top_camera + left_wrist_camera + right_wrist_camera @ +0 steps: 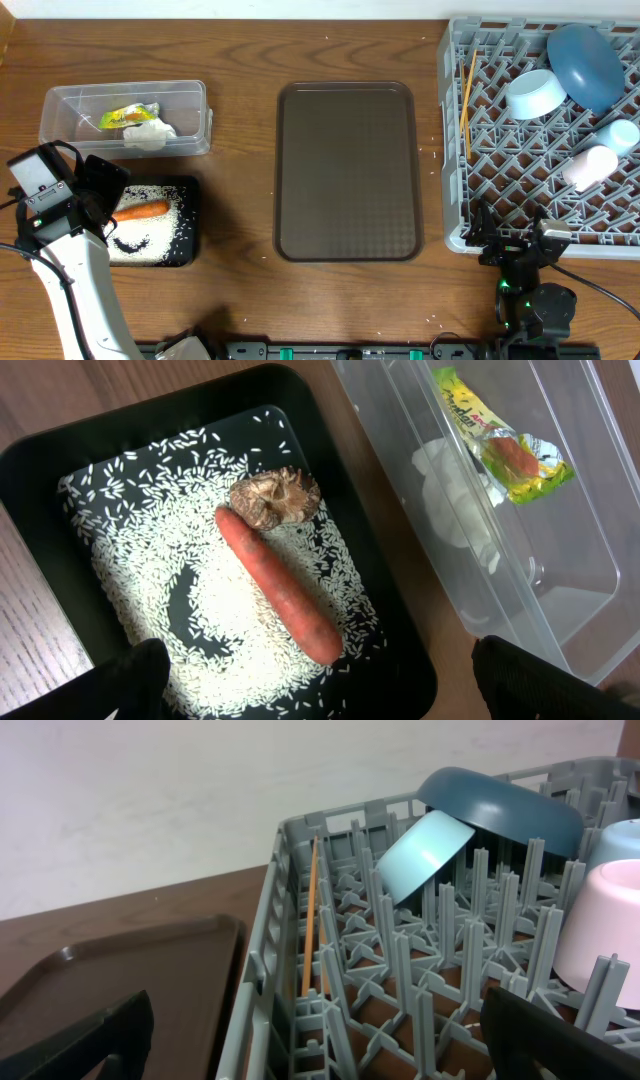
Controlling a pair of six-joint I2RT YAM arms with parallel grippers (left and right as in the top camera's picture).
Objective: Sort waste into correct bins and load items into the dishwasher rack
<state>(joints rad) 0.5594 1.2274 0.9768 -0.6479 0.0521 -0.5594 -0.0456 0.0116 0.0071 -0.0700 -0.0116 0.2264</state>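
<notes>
Two tools, both spread wide, nothing gripped. Reference: brown serving tray [345, 170], mid-desk [240, 50].

Left of it: black tray [192, 215] with rice [230, 610], carrot [275, 585] lying on the rice, brown lump [275, 495] touching the carrot's end. Left tool [330, 695] hovers over this tray.

Left of it, farther back: clear tub [60, 110] holding snack wrapper [128, 117] and crumpled paper [150, 135].

Right of it: rack [452, 200]. Chopsticks [467, 105] lie along the wall nearest it. Bowl [535, 93] is tilted, leaning against a dark blue bowl. Pale blue cup [620, 135] and whitish cup [588, 167] sit farther right.

Right tool [515, 240] is at the rack's near wall.
</notes>
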